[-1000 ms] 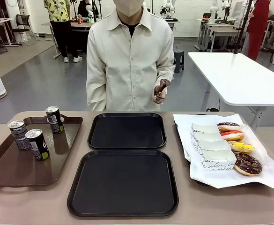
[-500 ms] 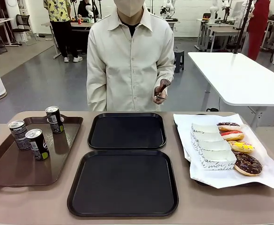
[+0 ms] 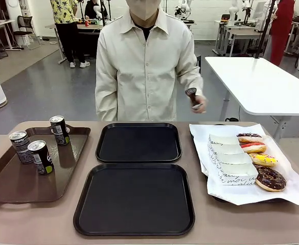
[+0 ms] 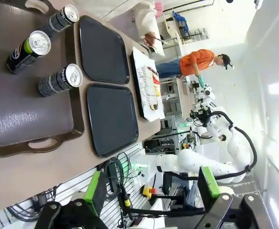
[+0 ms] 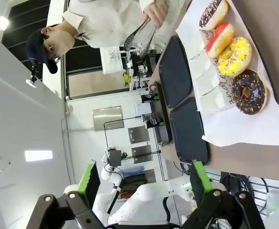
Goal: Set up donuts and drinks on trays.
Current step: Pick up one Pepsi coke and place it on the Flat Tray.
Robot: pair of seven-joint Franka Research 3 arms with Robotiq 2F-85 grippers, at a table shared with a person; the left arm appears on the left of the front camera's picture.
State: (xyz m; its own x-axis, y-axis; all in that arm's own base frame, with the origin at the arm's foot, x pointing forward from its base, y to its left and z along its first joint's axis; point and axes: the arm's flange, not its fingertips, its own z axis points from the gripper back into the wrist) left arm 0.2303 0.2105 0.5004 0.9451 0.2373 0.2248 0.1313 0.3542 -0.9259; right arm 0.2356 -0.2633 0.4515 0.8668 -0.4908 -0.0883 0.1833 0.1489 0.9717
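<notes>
Three drinks [image 3: 39, 143] stand upright on a brown tray [image 3: 16, 186] at the table's left. Two black trays sit empty in the middle, one far [image 3: 138, 142], one near [image 3: 134, 198]. Several donuts [image 3: 259, 158] beside white sleeves lie on white paper at the right. In the left wrist view my left gripper [image 4: 151, 186] is open and empty, high above the drinks [image 4: 60, 80] and the black trays [image 4: 111, 119]. In the right wrist view my right gripper [image 5: 144, 179] is open too, well above the donuts [image 5: 234, 56] and trays [image 5: 189, 129].
A person in a cream shirt stands at the far edge, one hand holding tongs [image 3: 194, 99] beyond the table's far edge, right of the middle. The tongs [image 5: 141, 36] hang well left of and beyond the donut row. The white paper [image 3: 292, 191] overhangs its tray.
The person's hand with the tongs has swung from in front of the chest out to the right and a little lower. Nothing on the table has moved.
</notes>
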